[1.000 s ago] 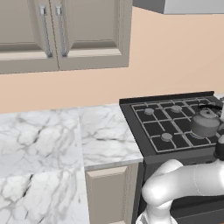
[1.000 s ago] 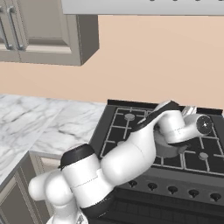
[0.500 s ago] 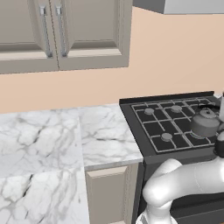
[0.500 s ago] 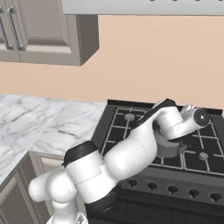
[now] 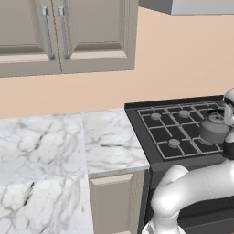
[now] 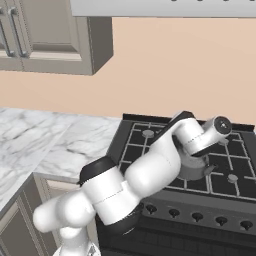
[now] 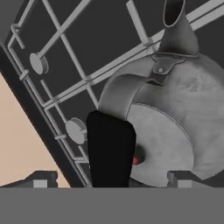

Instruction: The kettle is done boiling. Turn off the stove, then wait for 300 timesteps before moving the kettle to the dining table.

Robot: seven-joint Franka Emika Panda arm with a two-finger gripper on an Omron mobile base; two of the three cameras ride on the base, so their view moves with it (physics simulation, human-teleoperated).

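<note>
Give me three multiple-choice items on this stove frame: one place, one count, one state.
1. Where does the kettle stand?
A. On the stove grates
B. On the marble counter
C. In the upper cabinet

2. How many doors does the upper cabinet show in the left base view?
A. One
B. Two
C. Four

3. How is the claw?
A. Shut on the kettle's spout
B. Shut on a stove knob
C. Open, over the kettle

Key:
1 A, the left base view shows the kettle on the grates near the stove's middle.
2 B, two doors with handles side by side.
3 C, in the hand view the fingertips stand wide apart with the kettle's handle between them.
</note>
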